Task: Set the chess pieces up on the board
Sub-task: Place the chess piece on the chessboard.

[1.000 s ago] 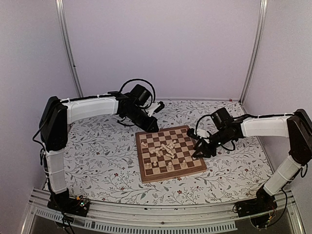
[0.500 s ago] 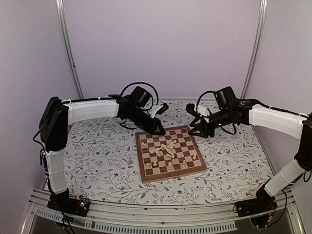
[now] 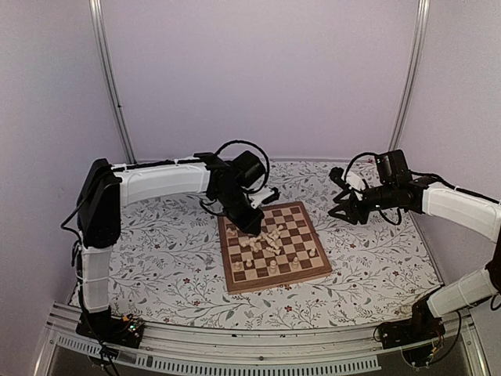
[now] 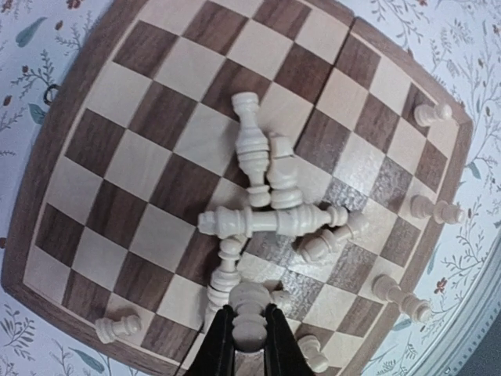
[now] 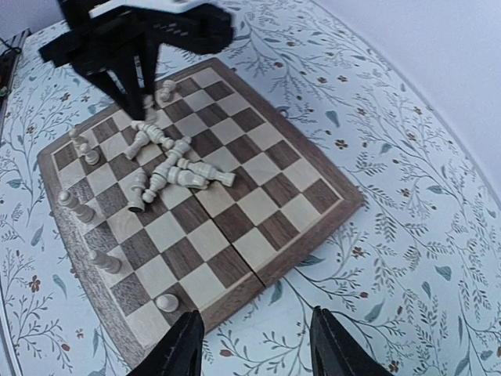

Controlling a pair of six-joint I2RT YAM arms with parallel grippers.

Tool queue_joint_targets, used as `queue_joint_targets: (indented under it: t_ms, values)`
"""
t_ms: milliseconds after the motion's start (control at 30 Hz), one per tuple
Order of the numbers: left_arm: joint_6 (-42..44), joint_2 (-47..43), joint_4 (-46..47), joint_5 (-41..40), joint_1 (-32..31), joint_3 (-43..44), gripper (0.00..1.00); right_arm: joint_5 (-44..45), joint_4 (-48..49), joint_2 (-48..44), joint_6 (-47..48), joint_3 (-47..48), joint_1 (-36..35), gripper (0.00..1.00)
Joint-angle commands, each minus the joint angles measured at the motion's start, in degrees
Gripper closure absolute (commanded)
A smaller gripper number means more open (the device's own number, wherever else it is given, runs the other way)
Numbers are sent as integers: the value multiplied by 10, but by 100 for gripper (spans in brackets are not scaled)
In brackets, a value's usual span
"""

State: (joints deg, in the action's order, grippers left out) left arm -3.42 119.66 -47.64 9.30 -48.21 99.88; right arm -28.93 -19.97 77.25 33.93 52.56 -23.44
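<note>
Early stage: most chess pieces [image 4: 266,221] lay toppled in a heap on the board [image 4: 102,157], with a few upright near its edges. Left fingers [image 4: 219,348] were pinched on one piece [image 4: 250,317]. Right fingers [image 5: 182,348] were partly open and empty, over the worktop [image 5: 407,235] beside the board.

Plain pale lilac walls [image 3: 258,70] close off the back and both sides. Slim metal left post [image 3: 112,78] and right post [image 3: 406,78] rise in the rear corners. White floral tablecloth [image 3: 156,243] covers the table. Slotted aluminium rail [image 3: 250,348] runs along the near edge. Soft, even light.
</note>
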Motion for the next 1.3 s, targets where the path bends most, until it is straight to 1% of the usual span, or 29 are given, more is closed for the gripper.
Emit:
queue_joint_targets:
  t_ms: [0,233,533,933,1267]
  values:
    - [16,-31,-60,-14,-34,-2,91,1,48,-27,-13,-24,35,50]
    - [16,-20,-83,-33,-71,-21,91,10,56,-39,-2,-34,38,50]
    - [23,24,-104,-36,-93,23,90,7,54,-35,5,-36,38,49]
    - [25,69,-122,-53,-101,53,88,1,50,-27,9,-37,38,49]
    - [32,74,-131,-47,-103,52,88,-3,45,-14,12,-33,38,49]
